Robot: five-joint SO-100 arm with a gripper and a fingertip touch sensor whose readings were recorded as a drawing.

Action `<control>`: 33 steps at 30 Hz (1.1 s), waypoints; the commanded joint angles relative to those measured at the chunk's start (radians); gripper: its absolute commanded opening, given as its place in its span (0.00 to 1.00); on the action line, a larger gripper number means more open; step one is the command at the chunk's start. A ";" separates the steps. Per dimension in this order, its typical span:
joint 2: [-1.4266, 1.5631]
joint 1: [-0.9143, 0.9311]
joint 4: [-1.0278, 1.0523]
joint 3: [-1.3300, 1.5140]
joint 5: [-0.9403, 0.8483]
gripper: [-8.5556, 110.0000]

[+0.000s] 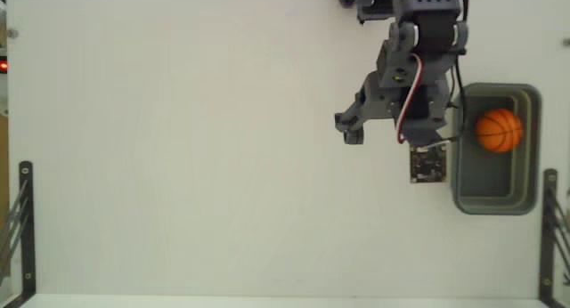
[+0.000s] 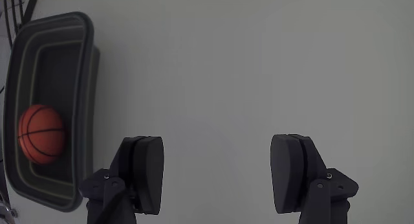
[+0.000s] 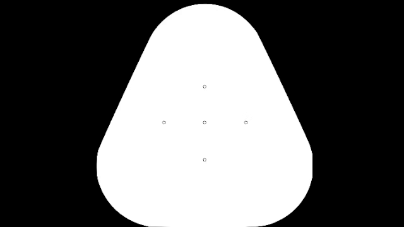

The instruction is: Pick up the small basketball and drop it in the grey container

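Gripper (image 2: 217, 179) empty; basketball (image 1: 498, 130) in container (image 1: 531, 148).

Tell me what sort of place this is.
Probably a hobby or lab test bench, not a home or kitchen: a bare white table holding only a small arm with an open gripper, a grey container with a toy basketball in it, and black metal brackets at the edges.
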 commanded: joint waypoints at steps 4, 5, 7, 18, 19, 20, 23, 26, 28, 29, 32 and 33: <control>0.087 0.029 0.002 0.037 0.005 1.00; 0.091 0.032 0.002 0.041 0.005 1.00; 0.101 0.039 0.002 0.051 0.005 1.00; 0.113 0.049 0.002 0.063 0.005 1.00; 0.113 0.049 0.002 0.063 0.005 1.00; 0.113 0.049 0.002 0.063 0.005 1.00; 0.113 0.049 0.002 0.063 0.005 1.00; 0.113 0.049 0.002 0.063 0.005 1.00; 0.113 0.049 0.002 0.063 0.005 1.00; 0.113 0.049 0.002 0.063 0.005 1.00; 0.113 0.049 0.002 0.063 0.005 1.00; 0.113 0.049 0.002 0.063 0.005 1.00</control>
